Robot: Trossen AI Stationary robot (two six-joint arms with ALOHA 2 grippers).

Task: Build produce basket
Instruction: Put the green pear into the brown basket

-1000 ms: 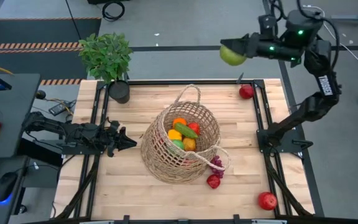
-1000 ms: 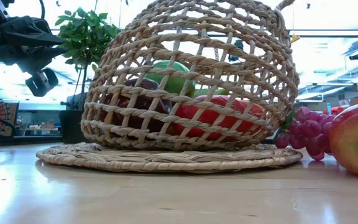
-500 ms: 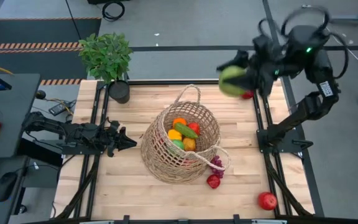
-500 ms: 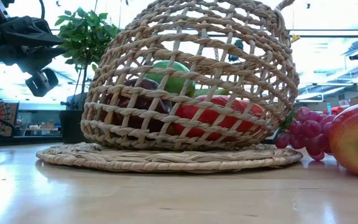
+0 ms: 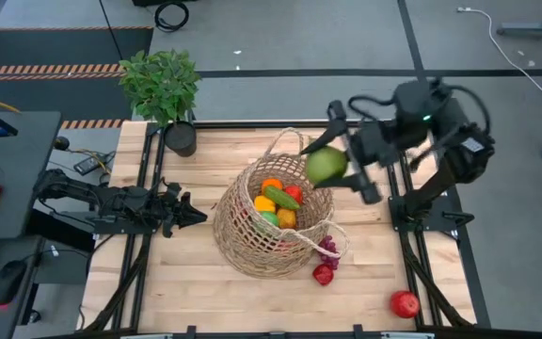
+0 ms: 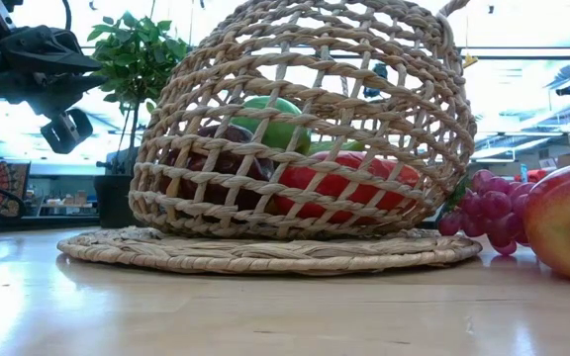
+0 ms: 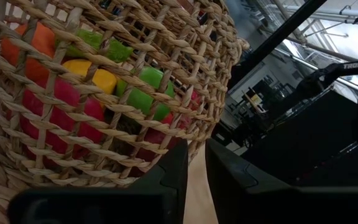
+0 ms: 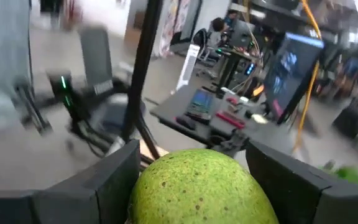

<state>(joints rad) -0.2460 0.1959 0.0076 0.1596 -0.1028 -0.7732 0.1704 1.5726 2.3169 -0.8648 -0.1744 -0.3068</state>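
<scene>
Green apple [image 5: 326, 165] — round, smooth, probably light and slippery, best gripped across its widest part — pinched in the right gripper [image 5: 332, 169] above the basket [image 5: 252, 247] rim; left gripper [image 5: 184, 213] beside the basket, fingers nearly together.

Held in the dark right gripper [image 5: 331, 166]: a yellow-green apple [image 5: 326, 165] with fine brown speckles. Seen through the tan open-weave wicker basket [image 5: 243, 243]: an orange [image 5: 271, 185], a yellow pepper [image 5: 264, 203], a green cucumber [image 5: 280, 197], a red pepper [image 5: 294, 195]. Lay on pale wood table [image 5: 177, 273]: purple grapes [image 5: 328, 247], red apples [image 5: 404, 304].
</scene>
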